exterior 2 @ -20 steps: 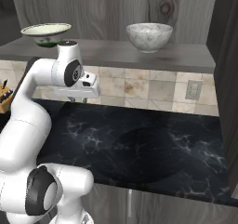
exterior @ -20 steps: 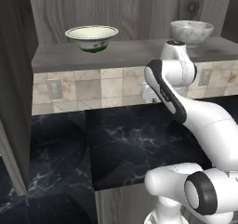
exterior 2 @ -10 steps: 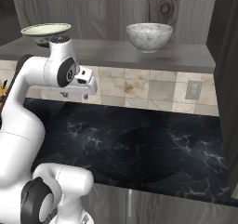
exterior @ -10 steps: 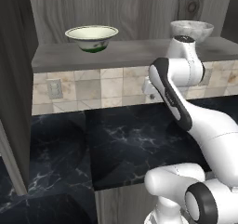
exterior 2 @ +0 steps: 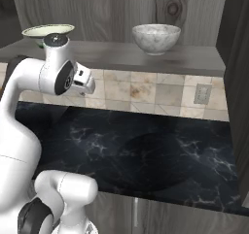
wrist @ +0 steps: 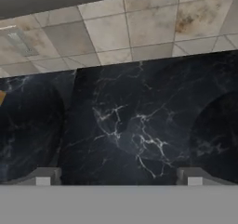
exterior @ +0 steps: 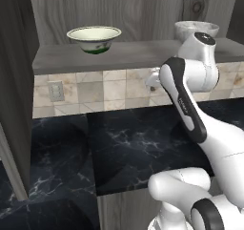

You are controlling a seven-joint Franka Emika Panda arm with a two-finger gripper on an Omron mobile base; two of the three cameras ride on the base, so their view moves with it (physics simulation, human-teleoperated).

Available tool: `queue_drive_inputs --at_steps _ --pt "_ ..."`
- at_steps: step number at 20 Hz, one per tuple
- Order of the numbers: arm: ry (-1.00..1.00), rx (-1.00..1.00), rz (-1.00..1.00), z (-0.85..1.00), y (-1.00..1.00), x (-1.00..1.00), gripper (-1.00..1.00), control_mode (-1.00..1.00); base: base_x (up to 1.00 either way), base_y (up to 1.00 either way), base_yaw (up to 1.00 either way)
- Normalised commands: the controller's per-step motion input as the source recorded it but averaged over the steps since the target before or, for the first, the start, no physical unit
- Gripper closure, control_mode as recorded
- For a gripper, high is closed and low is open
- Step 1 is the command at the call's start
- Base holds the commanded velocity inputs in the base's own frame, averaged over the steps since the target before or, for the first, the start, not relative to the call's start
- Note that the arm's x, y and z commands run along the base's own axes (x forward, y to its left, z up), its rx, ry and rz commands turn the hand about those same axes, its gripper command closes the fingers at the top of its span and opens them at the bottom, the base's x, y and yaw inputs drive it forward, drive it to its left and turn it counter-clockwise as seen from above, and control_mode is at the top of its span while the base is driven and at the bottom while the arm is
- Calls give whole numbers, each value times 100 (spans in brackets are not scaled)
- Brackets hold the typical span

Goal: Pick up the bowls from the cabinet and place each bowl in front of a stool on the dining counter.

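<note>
Looking over the arm from the left base view, I see the cream bowl (exterior: 94, 37) sitting upright on the cabinet shelf (exterior: 124, 57), toward its left end. The marble bowl (exterior: 188, 28) stands on the same shelf well to the right, partly hidden behind my arm's upper joint. From the right base view the marble bowl (exterior 2: 156, 38) is fully clear, upright toward the right end of the shelf (exterior 2: 160, 58), and the cream bowl (exterior 2: 47, 31) peeks out behind the arm at the left. The two bowls are well apart, not touching each other.

My gripper (wrist: 118, 175) is empty. In the hand view its two fingertips (wrist: 42, 176) stand far apart at the bottom corners, so the fingers are spread wide with nothing between them. Past them I see the black veined countertop (wrist: 139, 125) and, beyond it, a band of beige tiles (wrist: 135, 30) with a wall outlet (wrist: 17, 39) at the left. A small orange sliver shows at the left edge; I cannot tell what it is.

In the base views the hand sits just below the shelf's front edge, level with the tiles (exterior 2: 146, 92), above the countertop (exterior 2: 146, 150). It touches neither bowl. A second outlet (exterior 2: 203, 93) is set in the tiles at the right.
</note>
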Motion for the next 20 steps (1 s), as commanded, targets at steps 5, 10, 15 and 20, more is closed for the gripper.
queue_drive_inputs --at_steps 5,10,15,20 --pt "-11 22 -3 33 34 0 -100 -100 0 0 0" --pt "-7 22 -3 30 17 0 -100 -100 0 0 0" --pt "-7 9 -1 47 20 0 -100 -100 0 0 0" --pt "-10 0 -2 72 18 1 -100 -100 0 0 0"
